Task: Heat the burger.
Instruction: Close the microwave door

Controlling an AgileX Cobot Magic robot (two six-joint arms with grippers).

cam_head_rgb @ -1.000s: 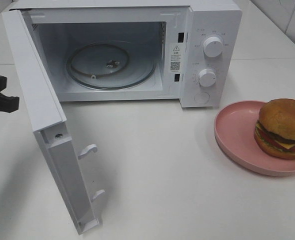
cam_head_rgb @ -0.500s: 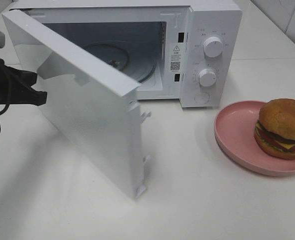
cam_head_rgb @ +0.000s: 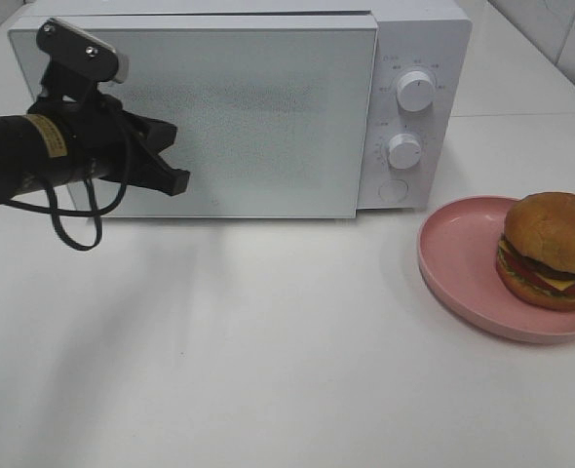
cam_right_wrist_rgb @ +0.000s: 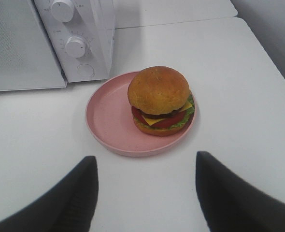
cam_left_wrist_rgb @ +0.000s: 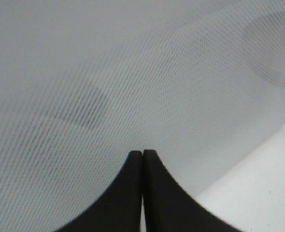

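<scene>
The microwave (cam_head_rgb: 219,107) door was almost shut, yet the burger (cam_head_rgb: 551,249) sat outside on the pink plate (cam_head_rgb: 463,263) at four o'clock. Once shut, it could run empty. Left fingers (cam_left_wrist_rgb: 142,159) were pressed together, empty; right fingers (cam_right_wrist_rgb: 145,193) wide apart, empty.

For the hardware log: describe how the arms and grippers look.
The left arm is black, with a yellow label, a loose black cable and a grey camera block on top. The left gripper has smooth black curved fingers. The right gripper shows two broad black fingers.
</scene>
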